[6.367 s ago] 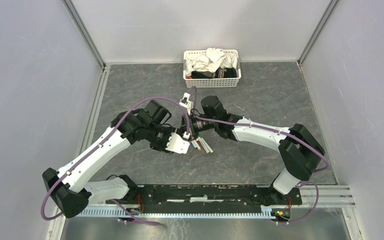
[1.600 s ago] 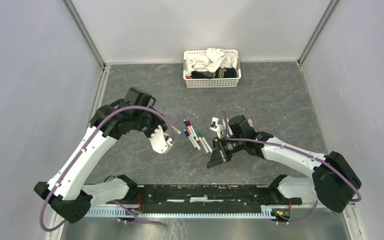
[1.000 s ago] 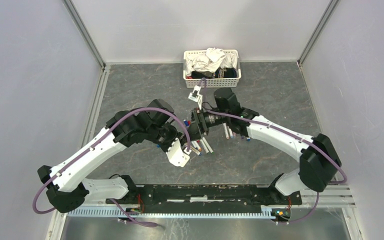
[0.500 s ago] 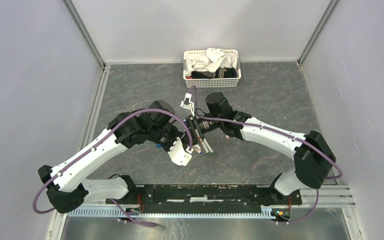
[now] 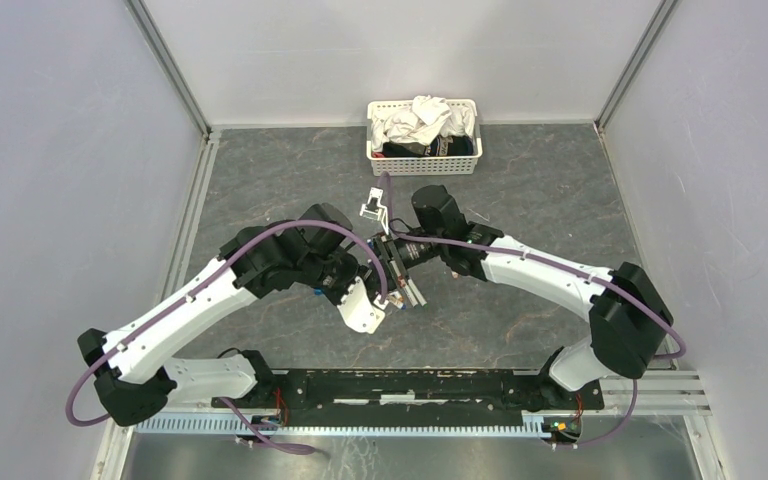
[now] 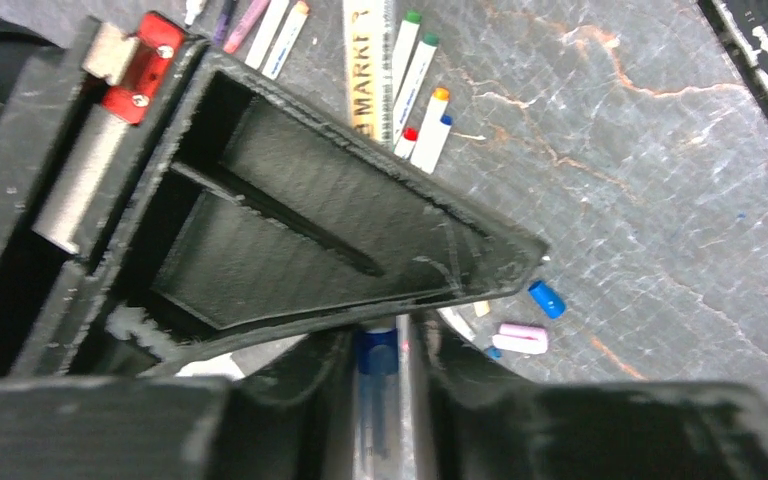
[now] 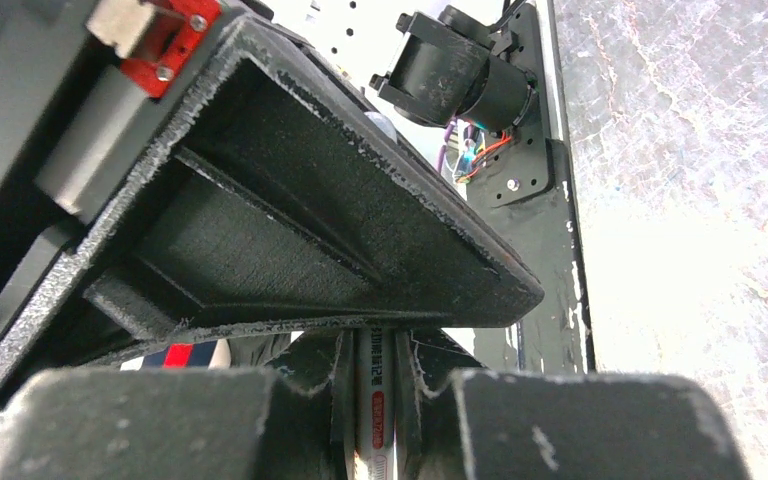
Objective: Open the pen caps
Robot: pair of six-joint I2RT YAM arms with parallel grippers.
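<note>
The white basket (image 5: 423, 160) is holding crumpled white cloths (image 5: 415, 120) over something dark. Nearer the arms than the basket, the right fingers (image 7: 290, 230) are clenching a white pen (image 7: 374, 400). The left fingers (image 6: 290, 230) are bracketing a blue-capped pen (image 6: 376, 352), and it is unclear whether they are pinching it. At least seven pens (image 6: 366, 60) and two loose caps (image 6: 547, 298), one blue and one pink, are lying on the desk (image 6: 640, 180).

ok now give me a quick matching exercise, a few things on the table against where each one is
Things:
1. basket
2. loose blue cap
3. lettered marker

Places:
a. lying beside a pink cap
b. held above the slim pens
c. at the far edge of the table, holding cloths

Pairs: 1-c, 2-a, 3-b
</note>
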